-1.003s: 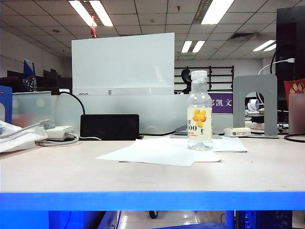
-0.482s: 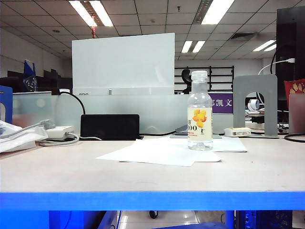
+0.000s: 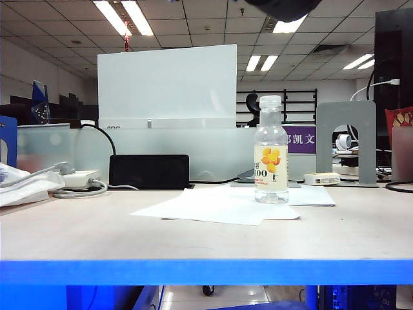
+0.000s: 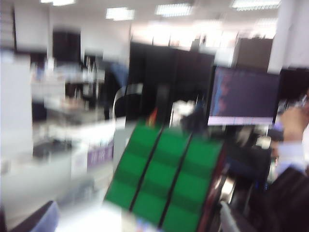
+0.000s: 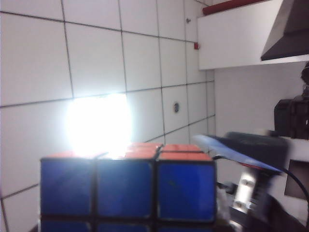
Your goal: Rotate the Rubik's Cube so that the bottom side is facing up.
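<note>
My left gripper [image 4: 129, 221] stands open in the blurred left wrist view, one finger [image 4: 29, 218] well clear of the cube and the other [image 4: 228, 218] just beside it. The right gripper's jaws are closed on the cube. A dark arm part [image 3: 281, 6] cuts the exterior view's upper edge. The table [image 3: 97, 239] carries a paper sheet [image 3: 213, 208] and an upright bottle [image 3: 270, 152]. The Rubik's Cube [image 4: 164, 179] is up in the air, off the table. It shows green to my left wrist camera, and blue with a red top [image 5: 128, 188] to my right wrist camera.
</note>
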{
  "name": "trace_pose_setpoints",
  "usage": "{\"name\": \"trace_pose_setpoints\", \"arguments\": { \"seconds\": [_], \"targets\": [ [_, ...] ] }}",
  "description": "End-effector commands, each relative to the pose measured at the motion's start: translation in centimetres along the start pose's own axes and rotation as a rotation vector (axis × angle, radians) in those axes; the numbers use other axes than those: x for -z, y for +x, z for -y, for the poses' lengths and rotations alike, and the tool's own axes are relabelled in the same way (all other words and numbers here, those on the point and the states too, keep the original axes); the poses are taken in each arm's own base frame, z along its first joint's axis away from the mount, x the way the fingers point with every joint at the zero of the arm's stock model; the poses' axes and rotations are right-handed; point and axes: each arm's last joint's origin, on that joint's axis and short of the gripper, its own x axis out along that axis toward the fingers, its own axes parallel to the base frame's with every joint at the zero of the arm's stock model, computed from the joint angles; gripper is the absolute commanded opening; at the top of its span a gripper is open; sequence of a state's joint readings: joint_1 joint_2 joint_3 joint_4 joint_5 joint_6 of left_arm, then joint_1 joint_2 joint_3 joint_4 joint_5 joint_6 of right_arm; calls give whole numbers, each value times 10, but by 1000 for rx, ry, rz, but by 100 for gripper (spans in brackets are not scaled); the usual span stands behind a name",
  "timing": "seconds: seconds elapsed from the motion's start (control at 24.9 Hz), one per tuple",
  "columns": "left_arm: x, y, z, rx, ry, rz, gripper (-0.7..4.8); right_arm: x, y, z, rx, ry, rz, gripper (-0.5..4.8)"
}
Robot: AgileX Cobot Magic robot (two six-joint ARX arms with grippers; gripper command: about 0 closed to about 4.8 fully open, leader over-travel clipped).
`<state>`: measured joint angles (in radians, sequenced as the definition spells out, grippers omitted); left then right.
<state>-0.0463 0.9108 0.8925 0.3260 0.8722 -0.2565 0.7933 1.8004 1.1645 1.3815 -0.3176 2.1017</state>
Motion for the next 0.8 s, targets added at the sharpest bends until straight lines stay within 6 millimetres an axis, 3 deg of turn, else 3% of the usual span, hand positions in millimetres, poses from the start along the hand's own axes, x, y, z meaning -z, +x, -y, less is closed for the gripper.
{"name": "trace_pose_setpoints", "arguments": {
  "seconds": [0.04,0.12,0.36,0.56,0.8],
  "targets": [
    [7,2,-3,20,15,-54,442,0,2,-8,-49,5,-14,240],
    [8,3,-6,21,23,-47,468,-1,5,-13,-57,-5,-30,240],
    [16,14,-21,24,3,-37,469,5,21,-28,-108,-27,-85,241],
    [6,18,-22,57,10,70,479,7,22,-28,-101,-27,-104,241],
    [12,30,-19,128,-45,62,479,12,24,-25,-97,-17,-120,241]
  ]
}}
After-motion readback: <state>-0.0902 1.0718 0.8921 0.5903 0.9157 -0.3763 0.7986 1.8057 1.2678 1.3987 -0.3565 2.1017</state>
